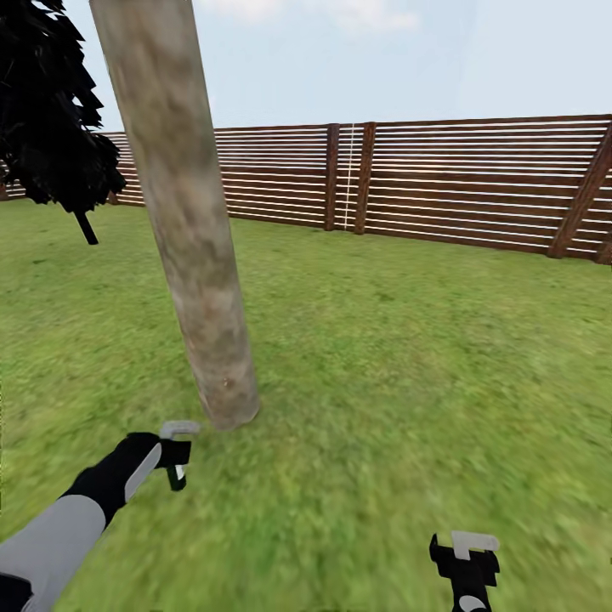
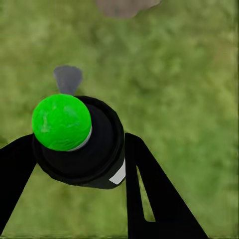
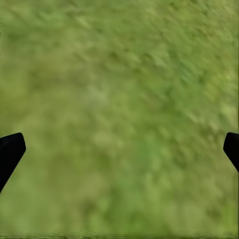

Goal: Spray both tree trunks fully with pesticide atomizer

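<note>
Wooden fence (image 1: 476, 183) behind tree trunk (image 1: 183, 212)

No readable text, labels, brands, numbers or signs anywhere in view

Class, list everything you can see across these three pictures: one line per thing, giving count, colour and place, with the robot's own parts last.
Tree trunk: one, pale grey-brown, blotchy, rising from the lawn just ahead of the left arm, tilted in the head view.
Dark tree: one, near black, far left by the fence.
Fence: one, reddish-brown horizontal slats, across the back of the lawn.
Lawn: one, green, covering the ground.
Sky: pale blue, above the fence.
Spray bottle: one, dark body with a bright green end and a grey trigger head, between the left gripper's fingers.
Left gripper: one, black, shut on the spray bottle, near the trunk's foot.
Right gripper: one, black, open, low over bare grass.
</note>
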Tool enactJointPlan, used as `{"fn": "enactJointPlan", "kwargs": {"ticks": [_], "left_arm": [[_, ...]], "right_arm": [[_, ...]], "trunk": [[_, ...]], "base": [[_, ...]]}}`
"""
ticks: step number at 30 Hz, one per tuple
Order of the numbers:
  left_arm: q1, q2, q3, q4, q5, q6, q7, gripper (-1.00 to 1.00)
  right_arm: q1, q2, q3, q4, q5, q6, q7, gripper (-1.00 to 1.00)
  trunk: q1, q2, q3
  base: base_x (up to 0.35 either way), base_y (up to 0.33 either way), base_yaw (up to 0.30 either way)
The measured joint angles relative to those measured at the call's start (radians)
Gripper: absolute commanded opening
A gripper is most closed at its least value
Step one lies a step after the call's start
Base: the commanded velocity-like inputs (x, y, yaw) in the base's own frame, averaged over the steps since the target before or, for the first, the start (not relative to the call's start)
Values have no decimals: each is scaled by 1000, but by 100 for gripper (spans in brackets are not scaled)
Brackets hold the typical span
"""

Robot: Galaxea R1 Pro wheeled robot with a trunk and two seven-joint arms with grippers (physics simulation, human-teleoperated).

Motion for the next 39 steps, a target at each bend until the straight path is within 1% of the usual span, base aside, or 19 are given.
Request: {"fn": "enactJointPlan", "kwargs": {"ticks": [1, 6, 8, 9, 10, 11, 12, 14, 16, 18, 20, 21, 23, 25, 27, 30, 33, 37, 39], "left_arm": [[1, -2, 1, -2, -3, 3, 0, -100], [-7, -94, 2, -32, 3, 10, 0, -100], [-16, -109, 3, -55, -4, 36, 1, -100], [-31, -106, 5, -77, -8, 77, 0, -100], [-56, -58, 11, -98, 13, 133, -2, -100], [-61, 30, 14, -100, -10, 143, -17, -100], [-61, 54, 12, -100, -11, 144, -22, -100], [-62, -11, 7, -124, 23, 145, -31, -100], [-64, -54, 6, -142, 12, 146, -32, -100], [-76, -75, 7, -150, 2, 156, -32, -100], [-94, -70, 12, -153, 0, 182, -33, -100], [-98, -57, 14, -155, -3, 191, -33, -100], [-104, -12, 15, -162, -5, 202, -33, -100], [-105, 12, 15, -174, -2, 206, -34, -100], [-103, 14, 11, -177, 0, 206, -34, -100], [-121, -1, 7, -225, 4, 233, -33, -100], [-134, -1, 8, -285, 5, 299, -33, -100], [-153, 10, 11, -319, 4, 359, -32, -100], [-158, 4, 11, -335, 7, 400, -33, -100]], "right_arm": [[0, 0, 0, 0, 0, 0, 0, 100], [0, 0, 0, 0, 0, 0, 0, 100], [0, 0, 0, 0, 0, 0, 0, 100], [0, 0, 0, 0, 0, 0, 0, 100], [0, 0, 0, 1, 0, 0, 0, 100], [0, 0, 0, 1, 0, 0, 0, 100], [0, 0, 0, 1, 0, 0, 0, 100], [0, 0, 0, 1, 0, 0, 0, 100], [0, 0, 0, 0, 0, 0, 0, 100], [0, -1, 0, 1, 0, 0, 0, 100], [0, -1, 0, 1, 0, 0, 0, 100], [0, -1, 0, 1, 0, 0, 0, 100], [0, -1, 0, 1, 0, 0, 0, 100], [0, -1, 0, 0, 0, 0, 0, 100], [0, -1, 0, 0, 0, 0, 0, 100], [0, 0, 1, 0, 0, 0, 0, 100], [0, 0, 1, 0, 1, 0, 0, 100], [0, 0, 1, 0, 1, 0, 0, 100], [0, -1, 1, 0, 1, 0, 0, 100]], "trunk": [[0, 0, 0], [0, 0, 0], [0, 0, 0], [0, 0, 0], [0, 0, 0], [0, 0, 0], [0, 0, 0], [0, 0, 0], [0, 0, 0], [0, 0, 0], [0, 0, 0], [0, 0, 0], [0, 0, 0], [0, 0, 0], [0, 0, 0], [0, 0, 0], [0, 0, 0], [0, 0, 0], [0, 0, 0]], "base": [[-287, 0, 0], [-192, 0, 0], [-23, 0, 0], [-2, 0, 0], [0, 0, 0], [0, 0, 0], [0, 0, 0], [0, 0, 0], [0, 0, 0], [0, 0, 0], [0, 0, 0], [0, 0, 0], [0, 0, 0], [0, 0, 0], [-26, 0, 10], [-256, 0, 191], [-232, 0, 218], [-36, 0, 44], [-4, 0, 5]]}}
